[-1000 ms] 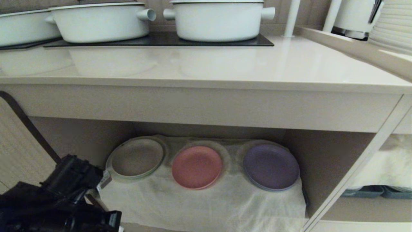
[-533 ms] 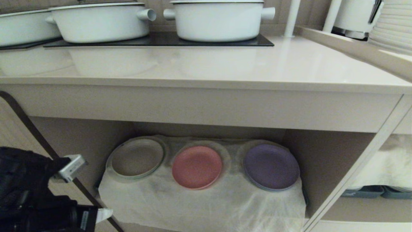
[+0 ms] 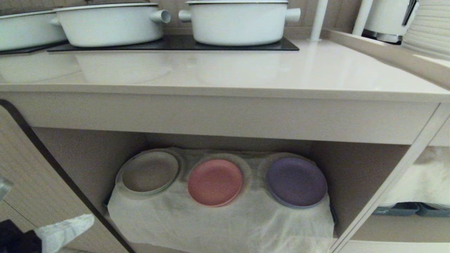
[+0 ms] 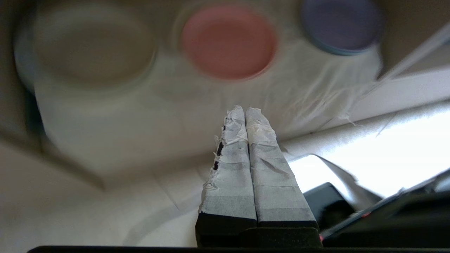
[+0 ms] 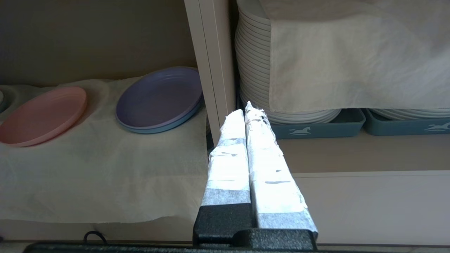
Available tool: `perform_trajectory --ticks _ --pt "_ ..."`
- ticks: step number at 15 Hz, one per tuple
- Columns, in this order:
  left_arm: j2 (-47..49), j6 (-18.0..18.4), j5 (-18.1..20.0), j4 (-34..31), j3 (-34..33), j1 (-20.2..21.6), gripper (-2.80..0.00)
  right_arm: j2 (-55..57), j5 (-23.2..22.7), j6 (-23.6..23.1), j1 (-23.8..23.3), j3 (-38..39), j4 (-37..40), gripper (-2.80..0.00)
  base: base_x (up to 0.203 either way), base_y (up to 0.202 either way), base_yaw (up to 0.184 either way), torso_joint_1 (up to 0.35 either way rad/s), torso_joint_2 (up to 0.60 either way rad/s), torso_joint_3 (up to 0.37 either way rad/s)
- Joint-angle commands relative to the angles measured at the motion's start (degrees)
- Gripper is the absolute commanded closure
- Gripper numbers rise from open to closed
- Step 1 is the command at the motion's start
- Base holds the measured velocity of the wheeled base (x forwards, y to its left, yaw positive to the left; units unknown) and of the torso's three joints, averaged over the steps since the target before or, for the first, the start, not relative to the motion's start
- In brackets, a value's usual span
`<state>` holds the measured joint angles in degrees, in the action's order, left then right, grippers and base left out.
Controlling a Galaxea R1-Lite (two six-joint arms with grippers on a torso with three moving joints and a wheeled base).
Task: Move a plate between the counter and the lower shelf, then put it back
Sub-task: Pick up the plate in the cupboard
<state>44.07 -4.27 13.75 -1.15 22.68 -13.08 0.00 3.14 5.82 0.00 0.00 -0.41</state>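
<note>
Lying flat on the white cloth (image 3: 218, 225) of the lower shelf (image 3: 88, 154), the pink plate (image 3: 215, 182) sits in the lower middle of the head view, between a beige plate (image 3: 148, 172) on its left and a purple plate (image 3: 296, 181) on its right, none of them touching. The left gripper (image 4: 245, 112) is well apart from it, at the lower left corner of the head view; its taped fingers (image 4: 232, 168) are pressed together and hold nothing, with the pink plate beyond their tips in the left wrist view. The right gripper (image 5: 248, 110) is likewise closed and empty, in front of the white upright (image 5: 211, 70) that divides the shelf from a cubby where stacked white plates (image 5: 253, 70) rest in blue-grey trays (image 5: 316, 128). Above, two white pots (image 3: 239, 21) stand on the black hob (image 3: 175, 44) at the back of the counter (image 3: 246, 77).
</note>
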Motion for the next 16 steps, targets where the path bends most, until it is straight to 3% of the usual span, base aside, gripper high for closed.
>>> perform_trajectory --ticks 1,3,7,10,12,13,14,15,16 --pt "-12.92 5.52 4.04 2.24 -6.8 2.44 0.0 0.0 0.03 0.07 0.0 0.0 -0.02 0.0 0.0 0.0 0.0 0.0 0.0 0.0" --pt "-19.05 9.42 6.37 3.29 -10.58 3.09 0.0 0.0 0.03 0.05 0.0 0.0 -0.02 0.0 0.0 0.0 0.0 0.0 0.0 0.0" --pt "-27.41 10.91 6.25 3.24 -12.58 3.32 0.0 0.0 0.03 0.07 0.0 0.0 -0.02 0.0 0.0 0.0 0.0 0.0 0.0 0.0" --pt "-27.73 12.2 0.51 3.36 -14.11 3.33 0.0 0.0 0.03 0.0 0.0 0.0 -0.02 0.0 0.0 0.0 0.0 0.0 0.0 0.0" --pt "-27.72 13.49 -4.98 7.74 -19.09 3.33 0.0 0.0 0.03 0.07 0.0 0.0 -0.02 0.0 0.0 0.0 0.0 0.0 0.0 0.0" --pt "-27.72 13.81 -10.27 11.88 -22.03 3.33 0.0 0.0 0.03 0.07 0.0 0.0 -0.02 0.0 0.0 0.0 0.0 0.0 0.0 0.0" --pt "-27.73 13.62 -15.2 11.86 -22.68 3.33 0.0 0.0 0.03 0.07 0.0 0.0 -0.02 0.0 0.0 0.0 0.0 0.0 0.0 0.0" --pt "-27.73 12.3 -16.13 9.13 -22.68 3.33 0.0 0.0 0.03 -0.02 0.0 0.0 -0.02 0.0 0.0 0.0 0.0 0.0 0.0 0.0" --pt "-27.73 11.17 -14.52 5.95 -22.68 3.33 0.0 0.0 0.03 -0.02 0.0 0.0 -0.02 0.0 0.0 0.0 0.0 0.0 0.0 0.0"
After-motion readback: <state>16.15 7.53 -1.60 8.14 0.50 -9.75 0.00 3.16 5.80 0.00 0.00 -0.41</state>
